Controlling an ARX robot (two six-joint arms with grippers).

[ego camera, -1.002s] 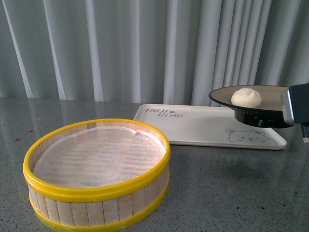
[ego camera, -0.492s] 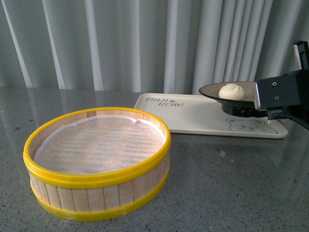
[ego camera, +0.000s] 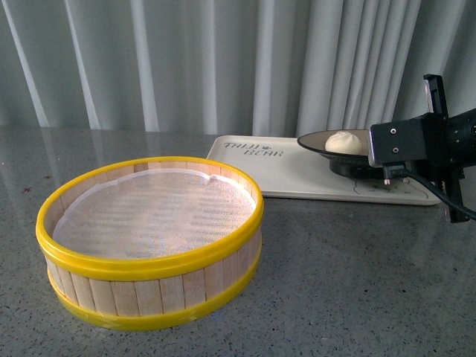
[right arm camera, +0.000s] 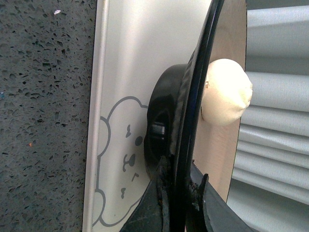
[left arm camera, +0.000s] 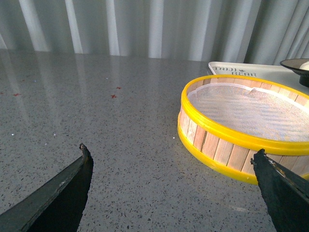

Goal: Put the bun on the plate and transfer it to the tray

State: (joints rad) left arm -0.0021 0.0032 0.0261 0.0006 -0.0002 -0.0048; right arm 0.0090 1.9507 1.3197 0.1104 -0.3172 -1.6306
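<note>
- Front view: set overhead, facing forward across the grey table toward a pleated curtain. The steamer basket (ego camera: pixel 150 239) sits nearest at about 7 o'clock; the tray (ego camera: pixel 297 168) lies farther off at about 2 o'clock.
- Left wrist view: looks out low between the left gripper (left arm camera: pixel 174 186) fingertips, over open tabletop. It shares the steamer basket (left arm camera: pixel 246 128) and a tray (left arm camera: pixel 236 71) corner with the front view.
- Right wrist view: very close, rolled sideways, sighting along the plate (right arm camera: pixel 200 87) rim. It shares plate, bun (right arm camera: pixel 226 92) and tray (right arm camera: pixel 128 72) with the front view.
</note>
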